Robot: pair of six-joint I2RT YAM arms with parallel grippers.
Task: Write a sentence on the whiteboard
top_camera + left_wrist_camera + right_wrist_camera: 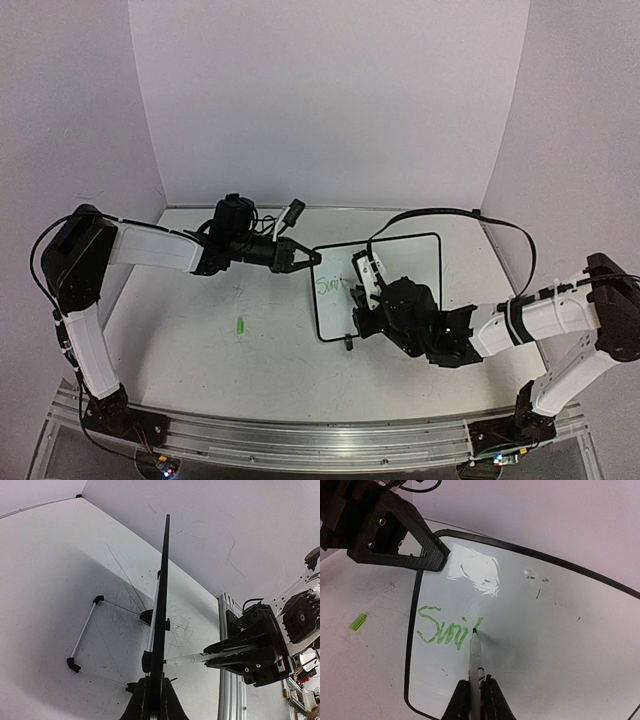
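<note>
whiteboard point(410, 262): propped on its stand, mid-counter point(190, 350) | left fingers point(415, 540): clamped on its upper-left corner | right fingers point(459, 702): clamped on marker point(474, 655), tip touching board | sentence point(440, 632): green "Smi" | green piece point(357, 622), perhaps a cap, lies left of board

Left claw point(308, 257) bars the whiteboard's point(412, 262) left edge; right half lies open.

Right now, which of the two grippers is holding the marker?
The right gripper: it grips the marker, whose tip is at the whiteboard just after the green writing. The left gripper holds no marker; it only clamps the whiteboard's edge.
</note>
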